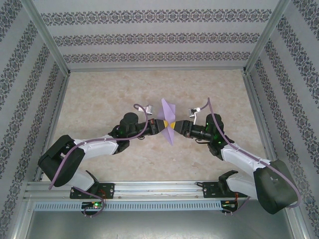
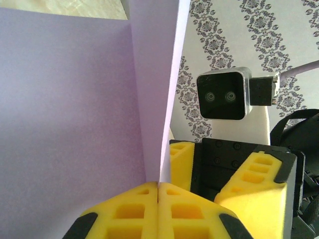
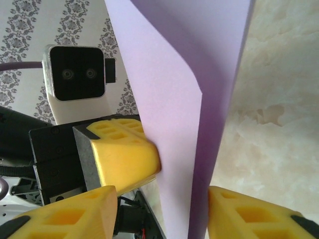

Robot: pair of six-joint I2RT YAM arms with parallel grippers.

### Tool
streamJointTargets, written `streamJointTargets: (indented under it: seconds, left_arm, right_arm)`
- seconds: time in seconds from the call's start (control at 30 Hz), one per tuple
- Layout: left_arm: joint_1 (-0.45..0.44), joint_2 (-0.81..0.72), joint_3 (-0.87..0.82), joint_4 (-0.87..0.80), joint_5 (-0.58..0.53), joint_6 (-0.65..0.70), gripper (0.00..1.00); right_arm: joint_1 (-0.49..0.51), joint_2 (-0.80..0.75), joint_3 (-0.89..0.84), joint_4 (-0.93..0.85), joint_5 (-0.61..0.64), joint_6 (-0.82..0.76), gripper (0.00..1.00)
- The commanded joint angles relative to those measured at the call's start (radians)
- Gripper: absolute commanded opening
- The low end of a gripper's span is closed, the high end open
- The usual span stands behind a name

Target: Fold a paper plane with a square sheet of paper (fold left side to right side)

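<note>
The lavender sheet of paper (image 1: 168,108) is held upright above the middle of the table, folded so that two layers hang together. My left gripper (image 1: 164,124) is shut on its upper edge, and in the left wrist view the paper (image 2: 75,124) rises straight out of the closed yellow pads (image 2: 158,185). My right gripper (image 1: 175,126) faces it from the other side. Its jaws (image 3: 162,214) stand open, one on either side of the folded paper (image 3: 174,74), with a clear gap on the left. The left gripper's yellow finger (image 3: 124,149) presses against the sheet.
The beige marbled tabletop (image 1: 99,99) lies below, enclosed by patterned walls and an aluminium frame (image 1: 159,189) along the near edge. The right wrist camera (image 2: 223,94) looks back at the left one (image 3: 77,72) at close range.
</note>
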Motion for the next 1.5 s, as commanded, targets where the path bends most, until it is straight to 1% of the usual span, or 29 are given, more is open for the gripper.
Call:
streamJointTargets:
  seconds: [0.0,0.1,0.13,0.3,0.43,0.47,0.57,0.67,0.7,0.77,0.87,0.97,1.03,1.13,1.2,1.23,1.33,1.4,1.47]
  left_arm:
    - [-0.016,0.002,0.025,0.062,0.014,-0.011,0.02]
    - [-0.016,0.000,0.025,0.059,0.011,-0.010,0.03]
    - [-0.016,-0.001,0.024,0.059,0.010,-0.010,0.05]
    - [-0.016,-0.016,0.016,0.039,-0.005,0.001,0.15]
    - [-0.017,-0.049,0.005,-0.013,-0.031,0.028,0.26]
    - [-0.016,-0.059,0.002,-0.029,-0.040,0.036,0.27]
    - [-0.014,-0.109,-0.008,-0.109,-0.075,0.076,0.31]
    - [-0.011,-0.188,-0.011,-0.251,-0.133,0.140,0.35]
    - [-0.009,-0.222,-0.011,-0.312,-0.161,0.166,0.36]
    - [-0.007,-0.296,-0.012,-0.425,-0.229,0.210,0.39]
    - [-0.005,-0.413,-0.009,-0.603,-0.343,0.275,0.45]
    - [-0.002,-0.525,-0.013,-0.750,-0.455,0.313,0.51]
    - [0.001,-0.595,-0.021,-0.827,-0.524,0.323,0.53]
    - [0.005,-0.684,-0.030,-0.912,-0.607,0.328,0.55]
    - [0.006,-0.732,-0.032,-0.961,-0.652,0.323,0.55]
    - [0.006,-0.754,-0.032,-0.983,-0.672,0.324,0.55]
    - [0.010,-0.805,-0.029,-1.045,-0.728,0.323,0.56]
    - [0.011,-0.827,-0.026,-1.073,-0.759,0.316,0.56]
    - [0.011,-0.839,-0.024,-1.086,-0.768,0.316,0.56]
  right_arm:
    - [0.010,0.002,0.033,0.012,0.022,-0.023,0.44]
    - [0.010,0.004,0.033,0.002,0.029,-0.030,0.36]
    - [0.011,0.004,0.034,-0.002,0.031,-0.034,0.33]
    - [0.012,-0.005,0.033,-0.025,0.041,-0.051,0.16]
    - [0.012,-0.025,0.031,-0.061,0.057,-0.071,0.02]
    - [0.012,-0.031,0.032,-0.073,0.061,-0.079,0.00]
    - [0.012,-0.056,0.040,-0.138,0.082,-0.118,0.00]
    - [0.017,-0.087,0.063,-0.247,0.120,-0.181,0.00]
    - [0.023,-0.102,0.077,-0.313,0.147,-0.216,0.00]
    - [0.048,-0.126,0.113,-0.453,0.229,-0.299,0.00]
    - [0.125,-0.148,0.185,-0.687,0.447,-0.426,0.00]
    - [0.271,-0.127,0.287,-0.918,0.790,-0.537,0.00]
    - [0.382,-0.067,0.364,-1.043,1.022,-0.581,0.00]
    - [0.510,0.066,0.481,-1.199,1.315,-0.585,0.00]
    - [0.567,0.168,0.548,-1.283,1.463,-0.561,0.00]
    - [0.591,0.224,0.578,-1.319,1.521,-0.552,0.00]
    - [0.637,0.372,0.659,-1.403,1.630,-0.524,0.00]
    - [0.657,0.455,0.695,-1.439,1.666,-0.500,0.00]
    - [0.670,0.531,0.716,-1.442,1.669,-0.487,0.00]
